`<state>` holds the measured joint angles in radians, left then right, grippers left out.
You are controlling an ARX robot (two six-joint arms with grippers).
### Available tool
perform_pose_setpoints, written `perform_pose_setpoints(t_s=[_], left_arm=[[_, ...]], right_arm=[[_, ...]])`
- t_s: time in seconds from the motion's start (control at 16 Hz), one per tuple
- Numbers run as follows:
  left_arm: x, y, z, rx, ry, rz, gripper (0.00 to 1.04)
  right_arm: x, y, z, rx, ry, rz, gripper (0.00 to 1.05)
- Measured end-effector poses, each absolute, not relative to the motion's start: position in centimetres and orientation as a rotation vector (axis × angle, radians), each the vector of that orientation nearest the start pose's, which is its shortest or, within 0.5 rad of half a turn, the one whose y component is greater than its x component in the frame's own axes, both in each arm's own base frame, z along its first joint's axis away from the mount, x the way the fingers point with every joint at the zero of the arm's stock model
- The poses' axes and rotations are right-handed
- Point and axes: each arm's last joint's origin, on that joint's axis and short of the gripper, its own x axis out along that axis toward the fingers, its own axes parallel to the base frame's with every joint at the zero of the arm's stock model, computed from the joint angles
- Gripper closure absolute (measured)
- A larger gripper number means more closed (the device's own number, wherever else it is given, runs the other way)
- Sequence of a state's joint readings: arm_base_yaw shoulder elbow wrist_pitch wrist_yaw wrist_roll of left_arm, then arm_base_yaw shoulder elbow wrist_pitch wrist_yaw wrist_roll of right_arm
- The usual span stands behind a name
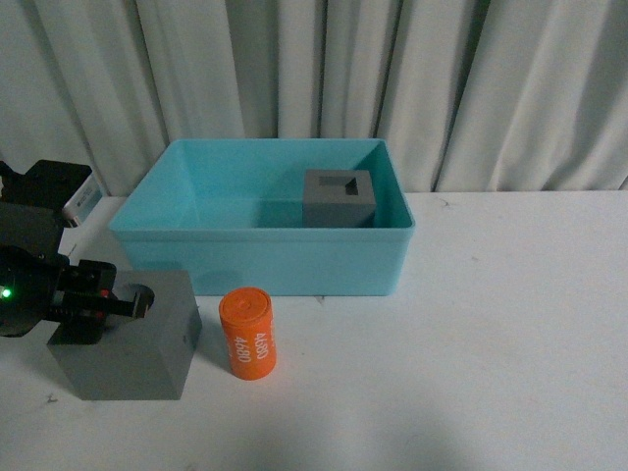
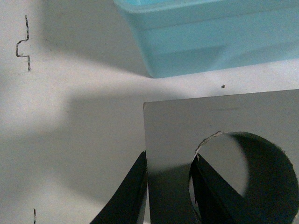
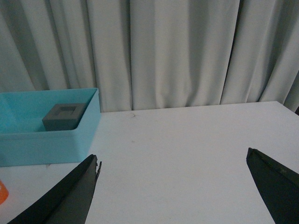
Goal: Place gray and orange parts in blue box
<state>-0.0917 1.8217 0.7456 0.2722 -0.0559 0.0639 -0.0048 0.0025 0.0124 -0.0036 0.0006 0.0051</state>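
Note:
The gray cube with the round recess (image 1: 137,339) rests on the white table at the front left, in front of the blue box (image 1: 257,257). My left gripper (image 1: 132,302) is shut on its wall, one finger outside and one finger (image 2: 210,191) inside the round recess (image 2: 254,179). The orange cylinder (image 1: 248,332) printed "4680" stands just right of that cube. The gray cube with the square recess (image 1: 340,197) sits inside the blue box (image 3: 46,140) at its back right. My right gripper (image 3: 173,161) is open over bare table, out of the front view.
White curtains hang behind the table. A small white-and-dark part of my left arm shows left of the blue box. Bare white tabletop (image 1: 510,334) stretches to the right of the box.

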Motion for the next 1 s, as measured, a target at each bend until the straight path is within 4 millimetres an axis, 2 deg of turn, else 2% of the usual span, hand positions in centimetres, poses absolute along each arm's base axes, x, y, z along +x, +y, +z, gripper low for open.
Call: perform_pose_setpoints(t_s=[0.06,0.31,0.38,0.5,0.94,1.0], left_arm=[[31.9,-2.8,10.4,0.106,0.802,-0.065,0.81],[30.7,-2.8,12.3,0.073,0.825,-0.092,0.85],[30.2,-2.7,13.5,0.047,0.828,-0.106,0.85],[29.6,-2.4,18.1,-0.024,0.747,-0.137,0.85],[30.2,-2.4,23.7,-0.065,0.587,-0.153,0.85],[30.9,-2.6,26.5,-0.077,0.502,-0.163,0.85]], right_arm=[[9.7,0.0,16.7,0.005,-0.006,-0.005,0.06],[9.7,0.0,16.7,0.005,-0.006,-0.005,0.06],[9.7,0.0,16.7,0.006,-0.006,-0.005,0.06],[9.7,0.0,16.7,0.005,-0.006,-0.005,0.06],[9.7,0.0,16.7,0.006,-0.006,-0.005,0.06],[9.7,0.0,16.7,0.005,-0.006,-0.005,0.06]])
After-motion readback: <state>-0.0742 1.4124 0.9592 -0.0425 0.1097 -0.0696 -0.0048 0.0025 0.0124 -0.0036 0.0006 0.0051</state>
